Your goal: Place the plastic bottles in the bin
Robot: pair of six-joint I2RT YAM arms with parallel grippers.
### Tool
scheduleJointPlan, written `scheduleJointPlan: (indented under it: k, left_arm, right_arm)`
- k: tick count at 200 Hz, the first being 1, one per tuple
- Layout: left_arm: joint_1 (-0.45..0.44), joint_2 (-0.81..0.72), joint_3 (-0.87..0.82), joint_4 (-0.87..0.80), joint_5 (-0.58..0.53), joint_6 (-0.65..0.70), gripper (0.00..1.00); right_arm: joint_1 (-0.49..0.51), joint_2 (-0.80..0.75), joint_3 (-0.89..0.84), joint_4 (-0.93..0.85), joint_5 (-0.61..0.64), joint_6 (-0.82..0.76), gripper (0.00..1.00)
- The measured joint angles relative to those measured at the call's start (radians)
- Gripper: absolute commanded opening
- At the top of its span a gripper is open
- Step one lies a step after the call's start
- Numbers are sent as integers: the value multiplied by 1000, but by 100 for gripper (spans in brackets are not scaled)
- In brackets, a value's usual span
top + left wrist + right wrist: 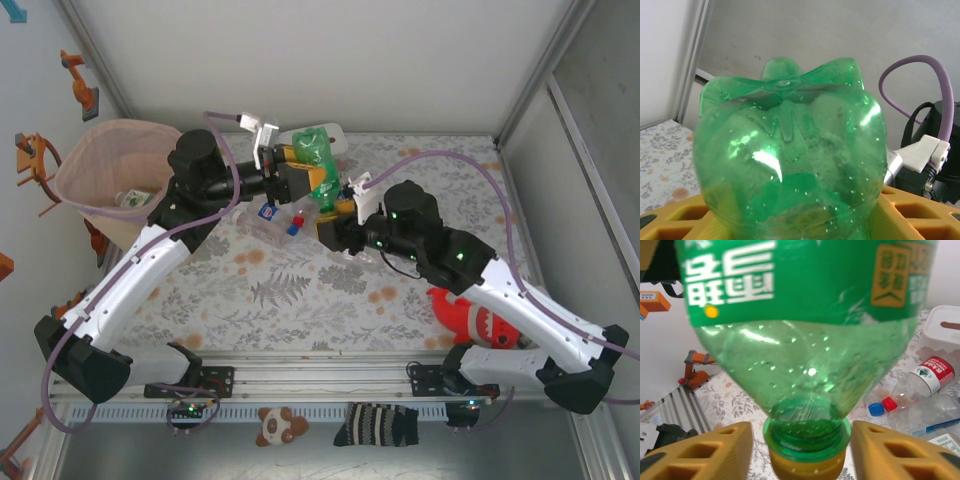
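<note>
Gripping: we see the green translucent plastic bottle [318, 165] held off the table, to the right of the tall pinkish-beige latticed bin [100, 155].
Left gripper [300, 170]: closed on the bottle's lobed base, with a yellow finger on either side.
Right gripper [338, 200]: jaws apart, fingers clear of the neck and cap on both sides, holding nothing.
Clear bottles [275, 218]: lying on the table right of the bin, under the raised bottle.
Risk: we judge the smooth, rounded base could squirt out of the left grip on the swing toward the bin.
Risk: the bottle's neck could catch a right finger if that arm does not back away.
</note>
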Motion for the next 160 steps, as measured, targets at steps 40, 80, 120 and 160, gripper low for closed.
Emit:
scheduleJointPlan:
  k: [40, 80, 120, 160]
  left_arm:
    - [10, -4, 18, -56, -61, 36, 54]
    - [117, -42, 31, -118, -135, 37, 52]
    - [267, -85, 59, -219, -221, 24, 52]
    - [505, -126, 97, -329, -278, -28, 50]
  right_arm:
    - [0, -33, 0, -33, 22, 1, 81]
    - [0, -86, 0, -74, 69, 0, 85]
    - [0, -110, 0, -90, 105, -2, 85]
    - [0, -107, 0, -101, 117, -6, 84]
